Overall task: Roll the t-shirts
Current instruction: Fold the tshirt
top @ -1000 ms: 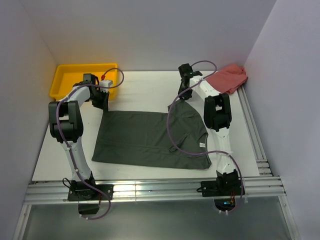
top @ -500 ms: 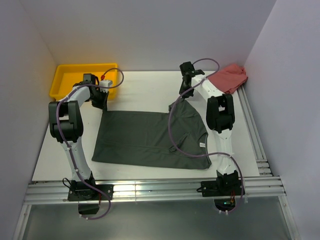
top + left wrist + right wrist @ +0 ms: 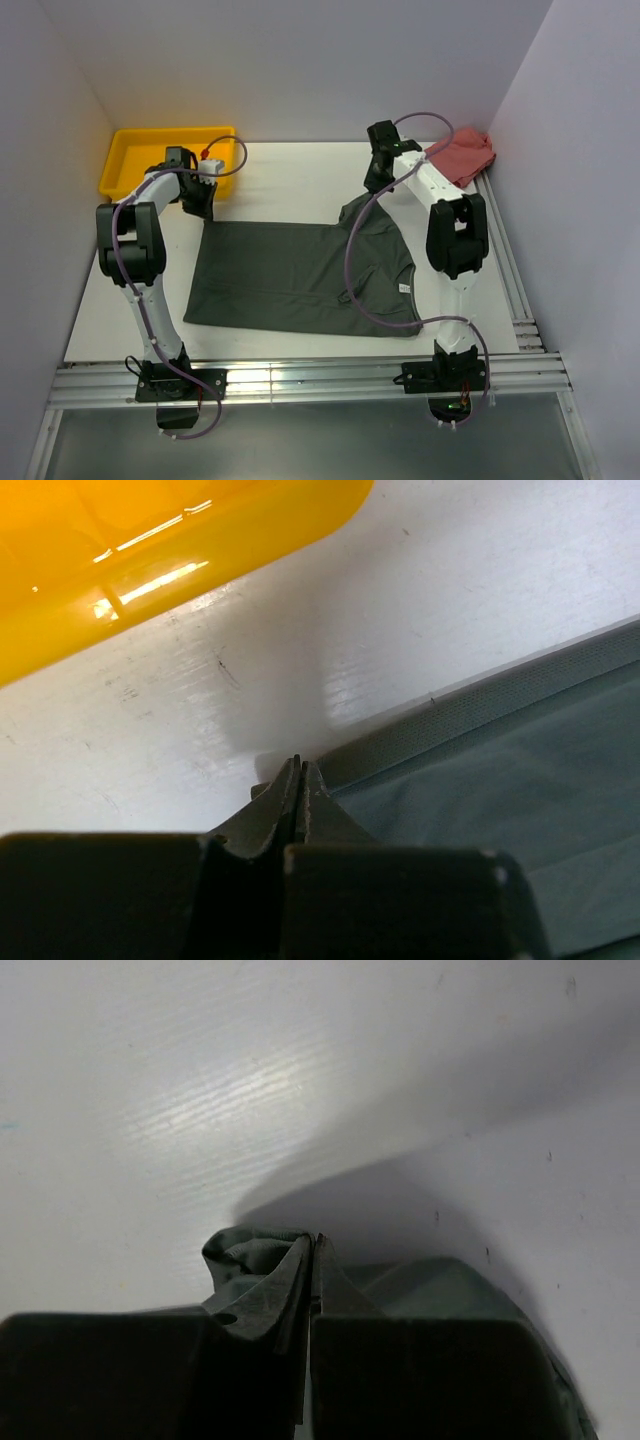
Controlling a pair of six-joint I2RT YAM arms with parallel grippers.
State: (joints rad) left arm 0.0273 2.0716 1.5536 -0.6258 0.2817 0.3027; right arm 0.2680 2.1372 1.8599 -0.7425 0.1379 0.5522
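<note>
I am holding the dark grey t-shirt (image 3: 290, 275) with both of my hands, one at each far corner. The shirt lies spread out in the middle of the top view, on the white table (image 3: 290, 175), with its neck hole toward the right side of the frame. My left gripper (image 3: 300, 780) is down low at the shirt's upper left corner, just below the yellow bin (image 3: 125, 170). Its two fingers are pressed together, and I think they pinch the thick hem right at the corner. My right gripper (image 3: 312, 1250) is at the upper right corner of the shirt. Its fingers are squeezed together on a little bunch of grey cloth that puffs out beside them. That corner is up off the table, because I can see a dark shadow under it and the cloth rises to a point in the top view. I hold both corners on the same edge so the edge stays straight between my hands. I think that makes it easier to fold or roll the shirt evenly toward the bottom of the frame. A pink cloth (image 3: 460, 155) waits in the upper right, well apart from the grey shirt. No rolling shows yet.
</note>
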